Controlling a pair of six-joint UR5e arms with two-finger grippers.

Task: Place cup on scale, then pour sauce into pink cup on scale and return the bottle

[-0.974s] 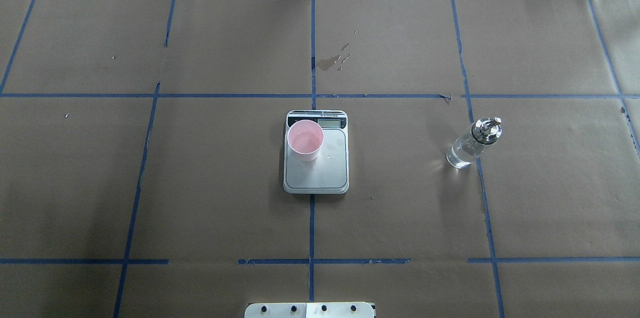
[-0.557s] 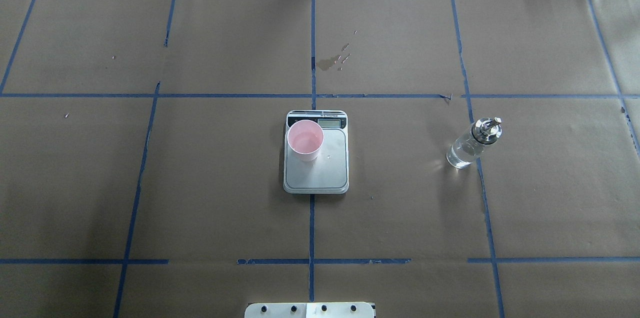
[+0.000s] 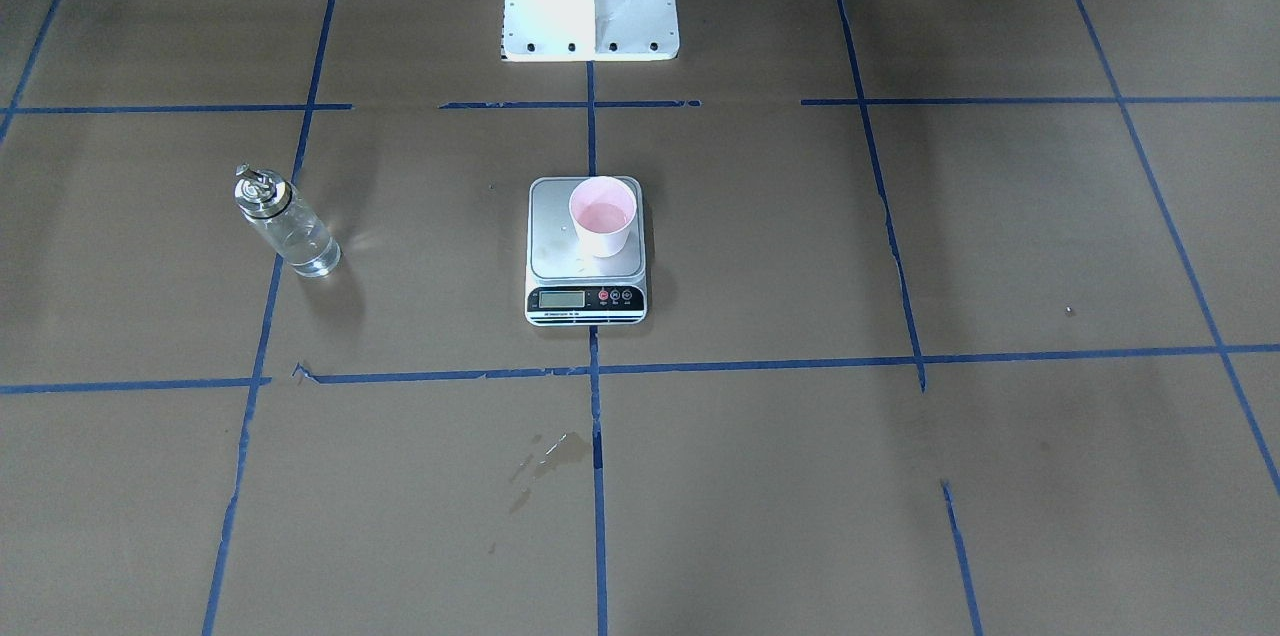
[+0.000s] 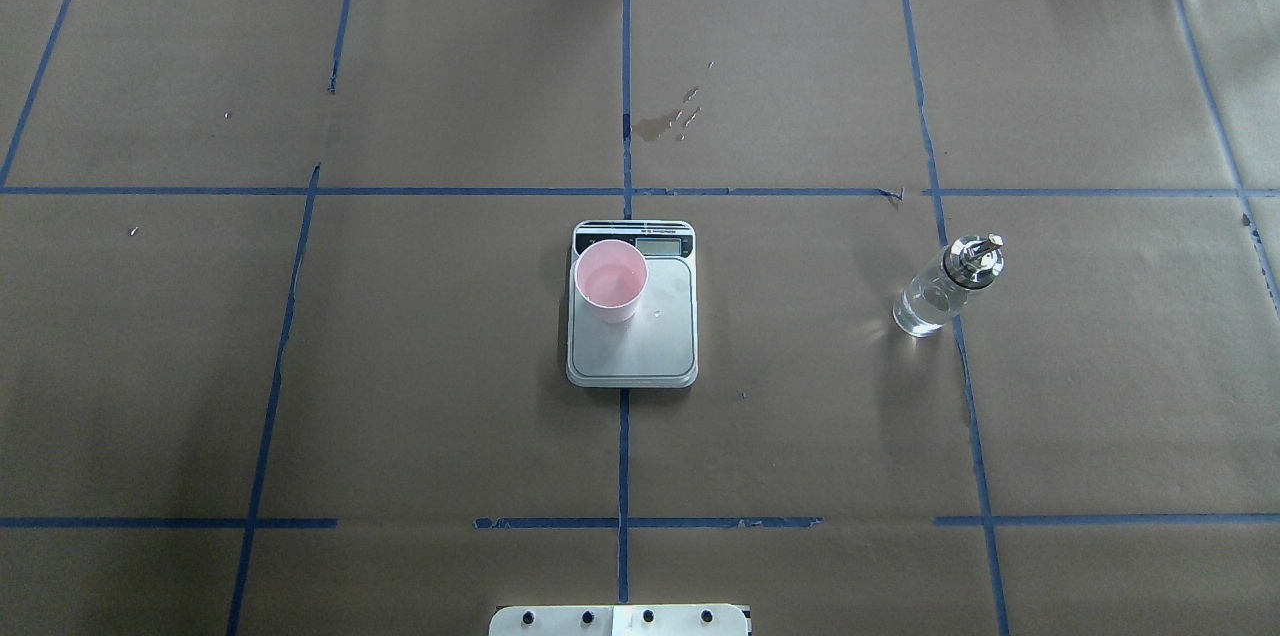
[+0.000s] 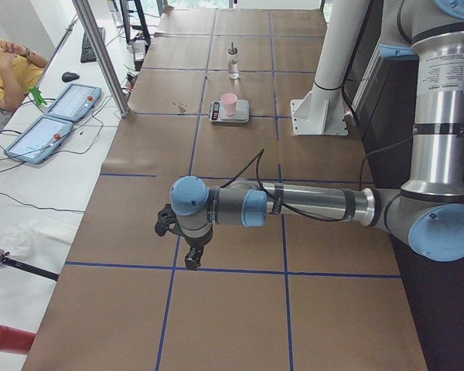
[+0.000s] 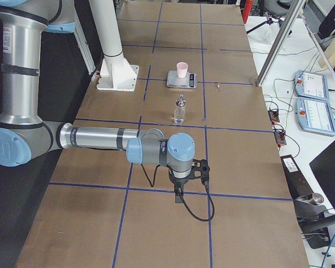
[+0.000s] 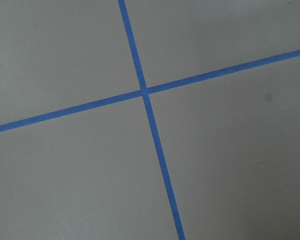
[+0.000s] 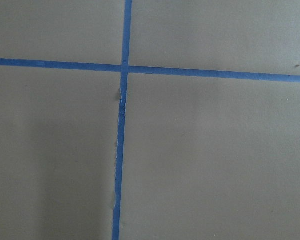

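1. The small pale pink tapered cup [image 4: 611, 281] stands upright on the flat square steel-grey scale [image 4: 650, 346], at the plate's corner beside the display, mid-surface [image 4: 400, 366].
2. The clear glass bottle with silver spout [image 4: 940, 291] stands upright toward the right edge, well apart from the scale.
3. The left arm [image 5: 294, 205] and right arm [image 6: 100, 137] hang over opposite ends. Whether their jaws are wide or narrow, I cannot tell.

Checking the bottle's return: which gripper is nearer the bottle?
Right. The right gripper hovers at the bottle's end of the table; the left gripper at the opposite end, beyond the scale.
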